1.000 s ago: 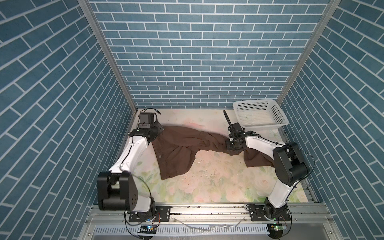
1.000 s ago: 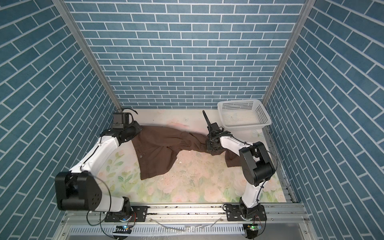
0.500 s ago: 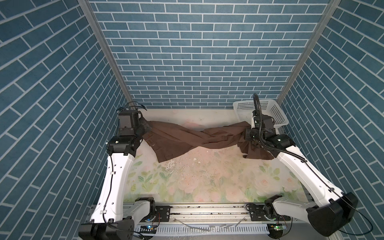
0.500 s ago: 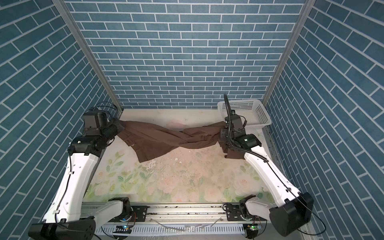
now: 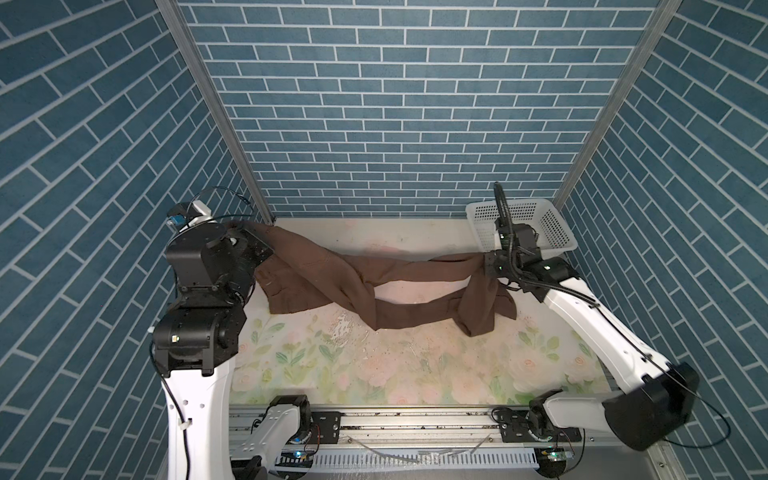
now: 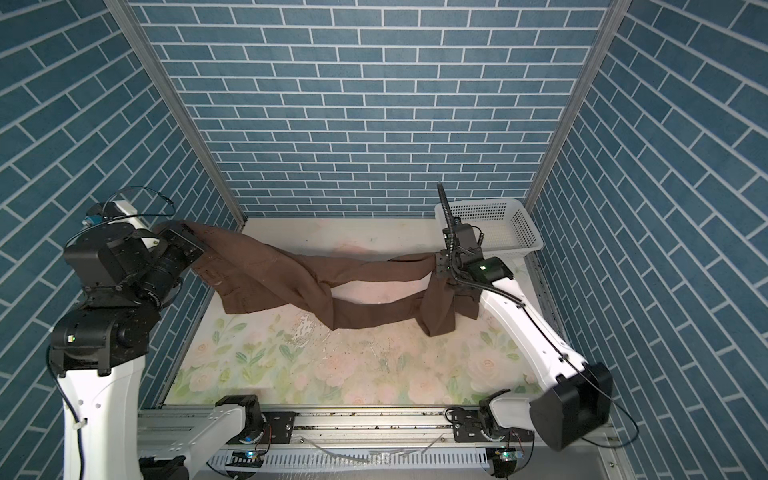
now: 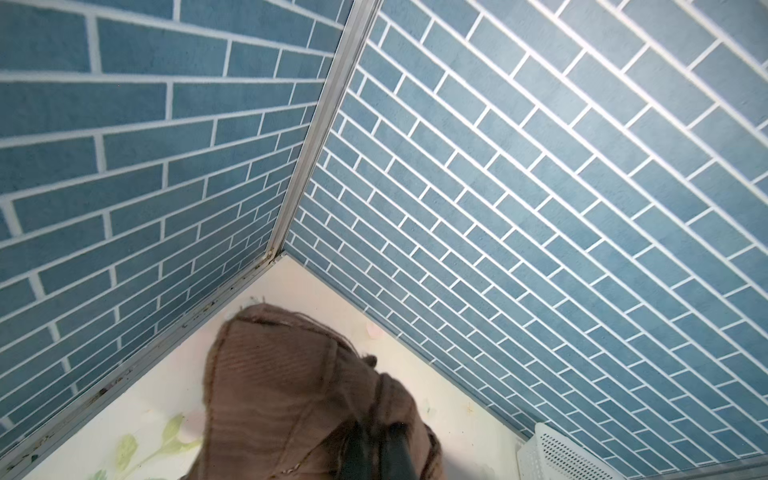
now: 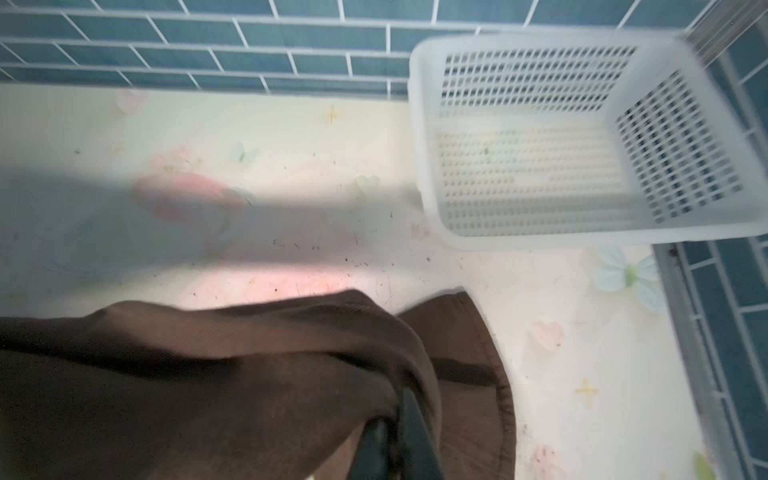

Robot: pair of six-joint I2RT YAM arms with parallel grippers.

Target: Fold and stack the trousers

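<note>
Dark brown trousers (image 5: pixel 374 286) are strung across the far half of the table (image 5: pixel 415 365). The left gripper (image 5: pixel 243 228) is clamped on the waist end near 10 o'clock, and the right gripper (image 5: pixel 485 266) is clamped on a leg near 2 o'clock, close to the white basket (image 5: pixel 559 248); the legs are twisted and sag between them. The cloth looks light, soft and limp and will droop and twist, so waistband corners and hems are the best holds. No brand, label or writing is readable.

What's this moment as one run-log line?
left gripper: shut on waist | right gripper: shut on leg end | brown trousers: stretched between arms, legs crossed, unfolded | white basket: empty
</note>
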